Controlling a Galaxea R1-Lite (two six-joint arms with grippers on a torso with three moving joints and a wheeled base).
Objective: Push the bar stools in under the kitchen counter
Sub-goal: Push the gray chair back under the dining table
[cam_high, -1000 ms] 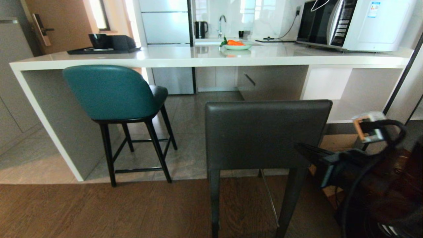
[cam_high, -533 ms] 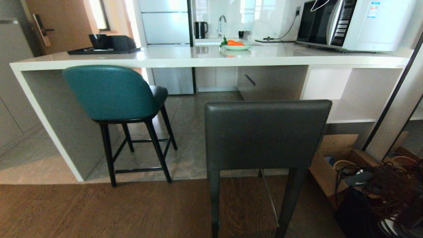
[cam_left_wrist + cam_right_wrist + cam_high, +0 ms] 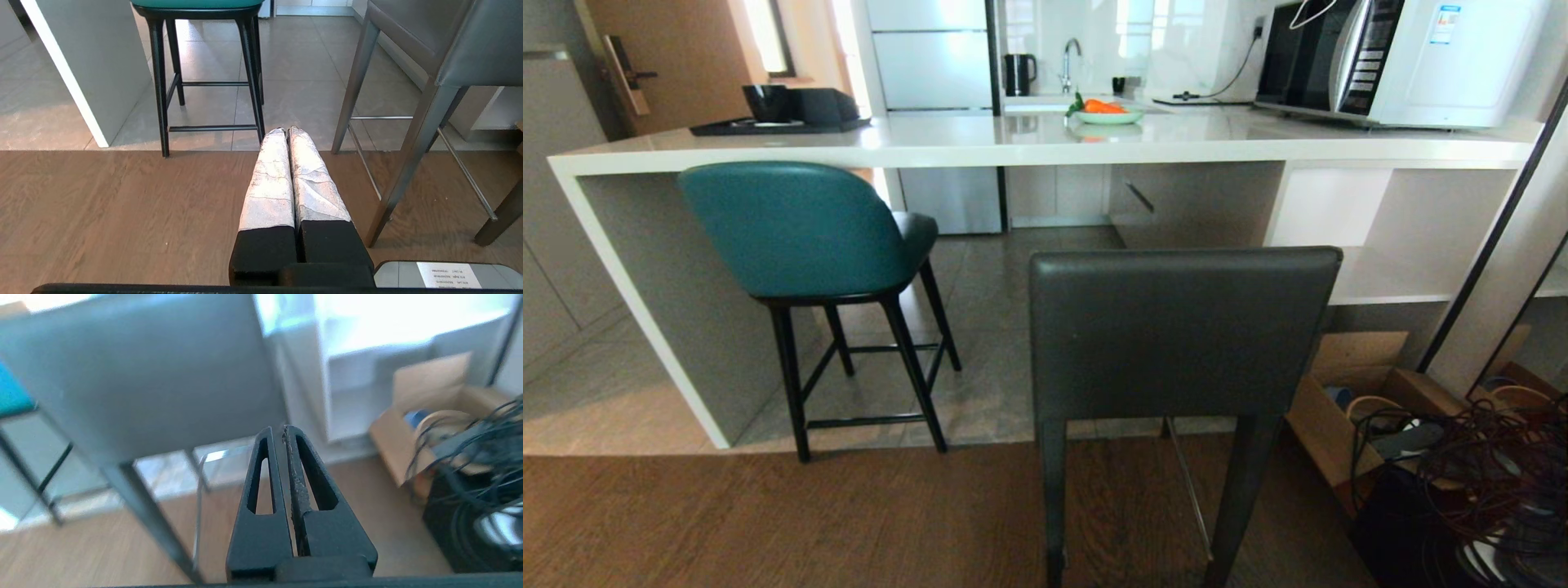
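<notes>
The teal stool (image 3: 796, 233) is tucked partly under the tabletop (image 3: 1029, 147), the grey stool (image 3: 1184, 335) is left out on the floor, and both the left pincer (image 3: 286, 130) and the right pincer (image 3: 278, 430) are pressed shut, with nothing held.

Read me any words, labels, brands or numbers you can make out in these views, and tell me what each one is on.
None can be read.
microwave: coloured sticker on its top corner, print too small.
microwave control panel: markings too small.
Mirrored white label at the left wrist view's edge: blurred, unreadable.
</notes>
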